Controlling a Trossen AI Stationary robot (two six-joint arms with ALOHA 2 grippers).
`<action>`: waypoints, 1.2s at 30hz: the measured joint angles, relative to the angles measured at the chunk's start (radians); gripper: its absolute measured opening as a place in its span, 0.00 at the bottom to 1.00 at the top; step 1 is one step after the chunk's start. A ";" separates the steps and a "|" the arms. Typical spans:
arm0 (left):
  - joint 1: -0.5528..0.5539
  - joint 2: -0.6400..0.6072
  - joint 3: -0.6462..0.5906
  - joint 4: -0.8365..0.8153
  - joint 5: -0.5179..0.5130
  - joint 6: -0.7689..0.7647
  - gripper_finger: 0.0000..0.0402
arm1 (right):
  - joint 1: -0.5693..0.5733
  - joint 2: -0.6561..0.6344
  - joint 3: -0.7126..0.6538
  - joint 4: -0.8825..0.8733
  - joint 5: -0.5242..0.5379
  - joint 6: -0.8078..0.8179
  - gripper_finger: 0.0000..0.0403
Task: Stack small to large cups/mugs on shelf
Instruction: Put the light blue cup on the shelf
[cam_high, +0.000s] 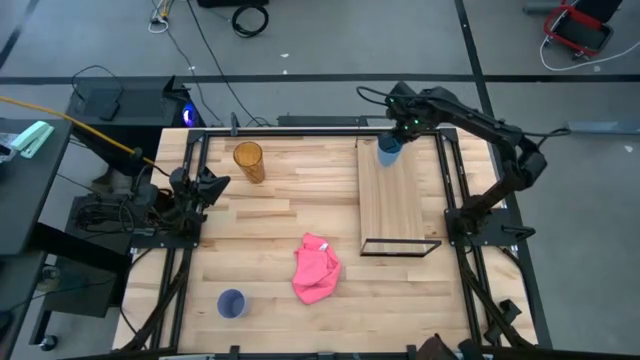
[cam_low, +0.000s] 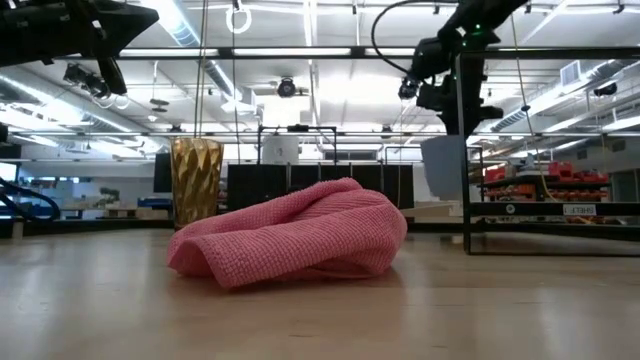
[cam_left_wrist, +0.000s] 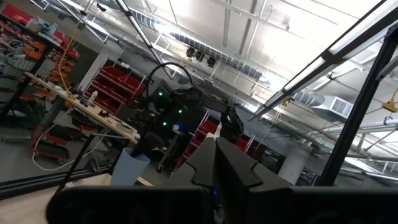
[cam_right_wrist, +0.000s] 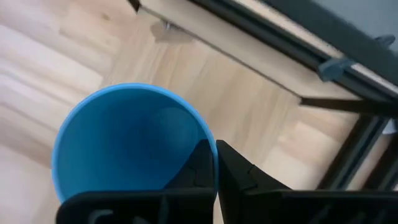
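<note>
I have the right tool pinched shut on the rim of the light blue cup, one finger inside and one outside, holding it over the far end of the shelf. The left tool waits near the tabletop's left edge, fingers nearly together, holding nothing. The amber cup stands at the far side, the lavender cup at the near left, and the pink cloth lies to the right of both.
</note>
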 joint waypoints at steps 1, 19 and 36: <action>0.000 0.000 0.000 0.000 0.000 0.000 0.05 | -0.007 -0.002 -0.008 0.013 -0.001 0.000 0.01; 0.000 0.000 0.000 -0.006 0.000 0.000 0.05 | -0.051 0.008 -0.073 0.076 -0.019 -0.019 0.01; 0.000 0.000 0.000 -0.020 0.000 0.000 0.06 | -0.051 0.008 -0.073 0.087 0.004 -0.018 0.01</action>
